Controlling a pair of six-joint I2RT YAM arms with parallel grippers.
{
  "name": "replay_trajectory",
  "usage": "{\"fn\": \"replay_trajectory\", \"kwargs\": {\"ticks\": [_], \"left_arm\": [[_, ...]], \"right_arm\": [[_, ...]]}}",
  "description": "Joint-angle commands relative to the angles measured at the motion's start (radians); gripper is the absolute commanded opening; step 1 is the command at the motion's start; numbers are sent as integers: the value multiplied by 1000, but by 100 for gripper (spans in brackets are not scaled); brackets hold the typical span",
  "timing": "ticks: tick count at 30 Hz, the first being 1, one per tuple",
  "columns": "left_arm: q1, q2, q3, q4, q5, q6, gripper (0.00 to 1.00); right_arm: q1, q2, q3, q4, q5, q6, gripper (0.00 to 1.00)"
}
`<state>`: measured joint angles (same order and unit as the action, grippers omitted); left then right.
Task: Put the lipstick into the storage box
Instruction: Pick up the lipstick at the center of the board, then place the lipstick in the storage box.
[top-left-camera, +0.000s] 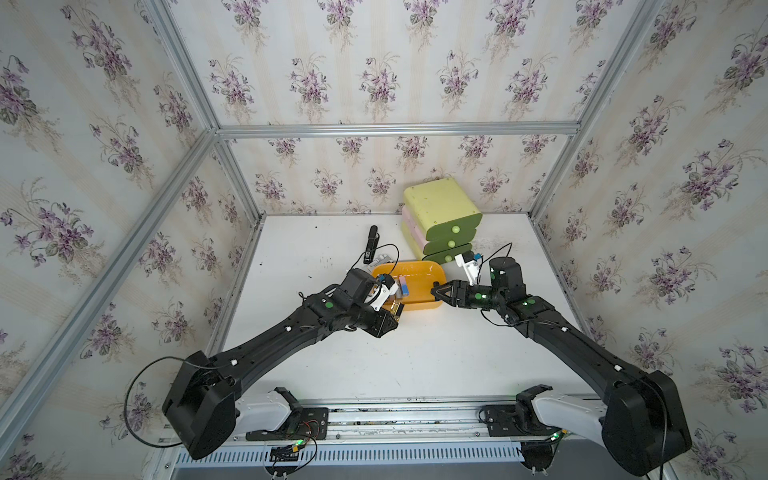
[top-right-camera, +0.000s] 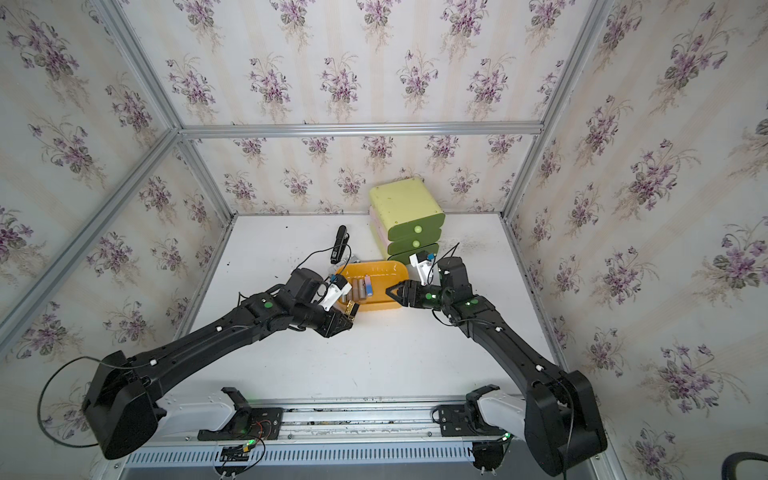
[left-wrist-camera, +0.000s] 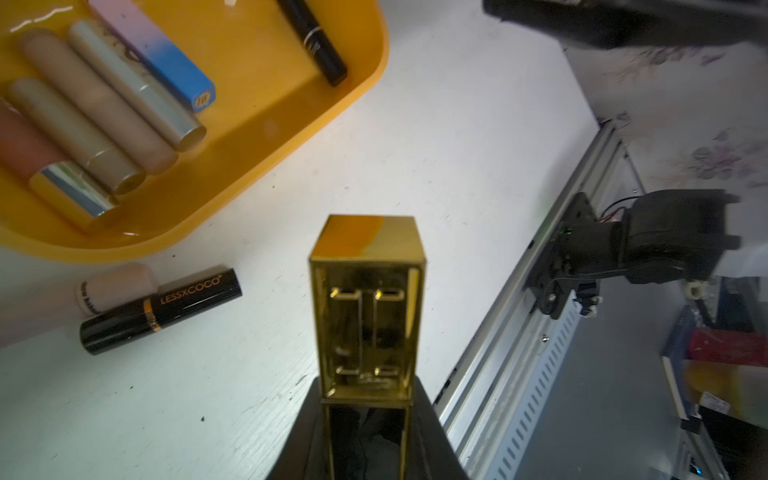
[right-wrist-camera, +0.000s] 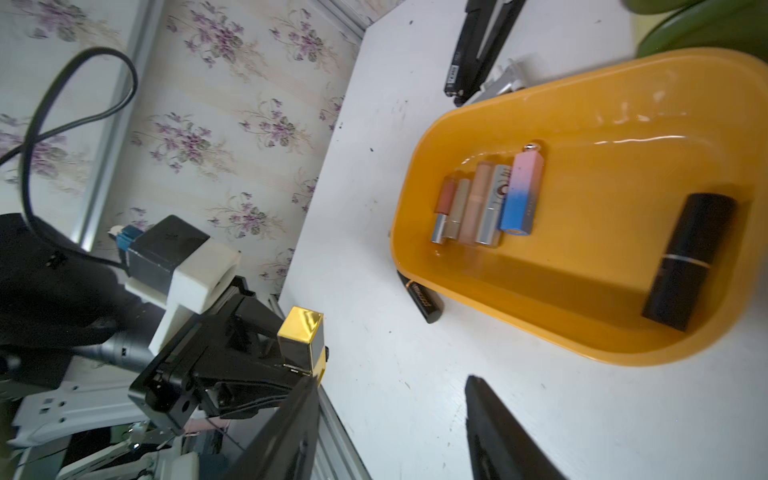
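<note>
Left pincer (left-wrist-camera: 368, 399): clamped on gold lipstick (left-wrist-camera: 368, 307). In both top views, lipstick sits at lower left corner of storage box (top-left-camera: 419, 282), just outside rim. Right pincer (right-wrist-camera: 390, 419): apart, empty, near box's right end. Other lipsticks (right-wrist-camera: 486, 203) lie in box. Black lipstick (left-wrist-camera: 160, 309) lies on counter (top-left-camera: 374, 365) beside box.

Lighting: bright, even, soft shadows on white table (top-left-camera: 374, 365). Glare: streaks on storage box (right-wrist-camera: 623, 141) wall, gold lipstick (left-wrist-camera: 368, 241) mirror-bright. Wide-angle bending at edges; wrist-view corners blurred.
</note>
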<state>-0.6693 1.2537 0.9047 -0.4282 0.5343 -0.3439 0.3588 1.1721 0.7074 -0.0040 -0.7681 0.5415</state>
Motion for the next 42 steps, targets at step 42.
{"fn": "replay_trajectory", "kwargs": {"ticks": [42], "left_arm": [[94,-192,-4,395,409,-296,23]], "right_arm": [[270,151,145,751,-337,400,73]]}}
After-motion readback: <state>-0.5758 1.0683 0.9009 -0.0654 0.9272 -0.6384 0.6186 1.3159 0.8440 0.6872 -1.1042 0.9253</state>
